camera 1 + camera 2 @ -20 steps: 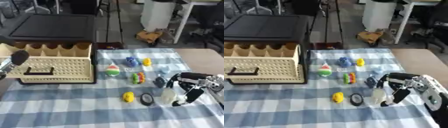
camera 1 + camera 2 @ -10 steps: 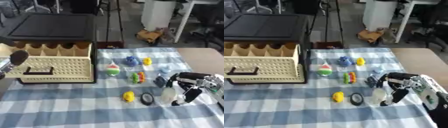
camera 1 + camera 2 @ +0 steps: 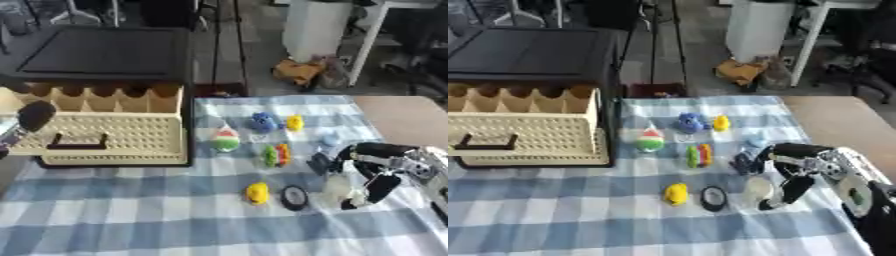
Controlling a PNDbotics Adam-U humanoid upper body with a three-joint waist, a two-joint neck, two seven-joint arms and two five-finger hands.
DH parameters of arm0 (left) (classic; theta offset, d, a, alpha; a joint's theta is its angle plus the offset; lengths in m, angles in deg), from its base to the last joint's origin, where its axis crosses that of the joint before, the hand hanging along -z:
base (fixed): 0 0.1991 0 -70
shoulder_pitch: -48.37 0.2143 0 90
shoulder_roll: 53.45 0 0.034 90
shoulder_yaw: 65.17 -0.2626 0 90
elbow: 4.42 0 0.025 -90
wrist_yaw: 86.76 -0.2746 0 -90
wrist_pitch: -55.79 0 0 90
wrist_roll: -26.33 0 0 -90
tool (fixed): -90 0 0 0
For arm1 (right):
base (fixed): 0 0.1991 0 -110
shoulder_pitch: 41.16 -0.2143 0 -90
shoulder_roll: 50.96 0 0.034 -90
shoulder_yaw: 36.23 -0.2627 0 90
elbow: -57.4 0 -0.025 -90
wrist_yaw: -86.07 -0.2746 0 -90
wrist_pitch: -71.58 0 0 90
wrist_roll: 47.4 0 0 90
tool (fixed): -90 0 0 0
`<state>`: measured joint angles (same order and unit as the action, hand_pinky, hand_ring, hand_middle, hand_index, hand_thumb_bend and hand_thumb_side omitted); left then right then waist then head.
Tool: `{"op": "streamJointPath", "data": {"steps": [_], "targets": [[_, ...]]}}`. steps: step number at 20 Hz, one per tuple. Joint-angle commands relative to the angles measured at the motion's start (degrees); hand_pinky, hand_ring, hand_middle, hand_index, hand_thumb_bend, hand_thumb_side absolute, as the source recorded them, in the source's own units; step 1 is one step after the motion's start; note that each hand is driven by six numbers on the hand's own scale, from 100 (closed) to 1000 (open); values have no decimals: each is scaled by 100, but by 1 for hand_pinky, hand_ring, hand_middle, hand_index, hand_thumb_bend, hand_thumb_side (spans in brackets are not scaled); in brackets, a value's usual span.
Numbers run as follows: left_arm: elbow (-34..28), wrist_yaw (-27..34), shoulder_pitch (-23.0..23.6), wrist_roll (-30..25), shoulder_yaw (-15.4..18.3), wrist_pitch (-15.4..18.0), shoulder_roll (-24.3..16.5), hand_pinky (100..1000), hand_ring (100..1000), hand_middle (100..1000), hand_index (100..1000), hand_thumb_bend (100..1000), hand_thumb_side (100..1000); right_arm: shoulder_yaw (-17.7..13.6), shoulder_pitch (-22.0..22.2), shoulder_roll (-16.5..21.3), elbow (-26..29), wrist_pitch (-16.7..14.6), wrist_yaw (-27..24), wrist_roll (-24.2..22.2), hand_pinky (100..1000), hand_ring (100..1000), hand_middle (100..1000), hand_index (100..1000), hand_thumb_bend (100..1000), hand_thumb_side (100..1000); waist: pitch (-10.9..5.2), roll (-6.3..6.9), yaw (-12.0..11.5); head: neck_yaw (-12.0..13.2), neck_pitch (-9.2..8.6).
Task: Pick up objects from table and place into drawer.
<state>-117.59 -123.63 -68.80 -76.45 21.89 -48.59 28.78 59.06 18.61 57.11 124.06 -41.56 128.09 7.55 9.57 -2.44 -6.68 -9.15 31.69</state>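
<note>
1. Blue-and-white checked cloth [image 3: 131, 215] covers the table across the lower part of the frame; bare tan tabletop [image 3: 402, 117] shows at right centre.
2. Cream perforated drawer [image 3: 105, 132] stands pulled open at left centre, with a dark handle on its front and a row of compartments behind, under a black cabinet top [image 3: 105, 50].
3. Small objects lie on the cloth at centre: a blue toy [image 3: 262, 121], a yellow piece [image 3: 295, 122], a red, white and green egg shape [image 3: 226, 140], a green, orange and red piece [image 3: 275, 155], a yellow figure [image 3: 256, 192] and a black ring [image 3: 294, 197].
4. Right hand [image 3: 794, 167] is at right centre, fingers curled round a pale rounded object [image 3: 756, 190] that sits on the cloth beside the ring.
5. Left hand [image 3: 33, 117] shows only in part at the left edge, over the drawer; its fingers cannot be judged.
6. Grey floor beyond the table carries a white bin [image 3: 317, 27], a white table leg and a brown bundle [image 3: 302, 71].
</note>
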Motion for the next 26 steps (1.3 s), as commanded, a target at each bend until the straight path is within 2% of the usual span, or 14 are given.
{"op": "streamJointPath", "data": {"steps": [1, 26], "targets": [[-101, 11, -46, 15, 80, 16, -73, 100, 100, 100, 672, 785, 1000, -32, -89, 130, -38, -21, 115, 28, 158, 292, 666, 792, 627, 391, -64, 9, -4, -3, 48], [-102, 11, -29, 14, 91, 7, -61, 100, 100, 100, 673, 780, 1000, 17, -72, -19, -153, -60, 457, 352, 100, 241, 550, 743, 598, 363, -53, 54, -3, -11, 53]]}}
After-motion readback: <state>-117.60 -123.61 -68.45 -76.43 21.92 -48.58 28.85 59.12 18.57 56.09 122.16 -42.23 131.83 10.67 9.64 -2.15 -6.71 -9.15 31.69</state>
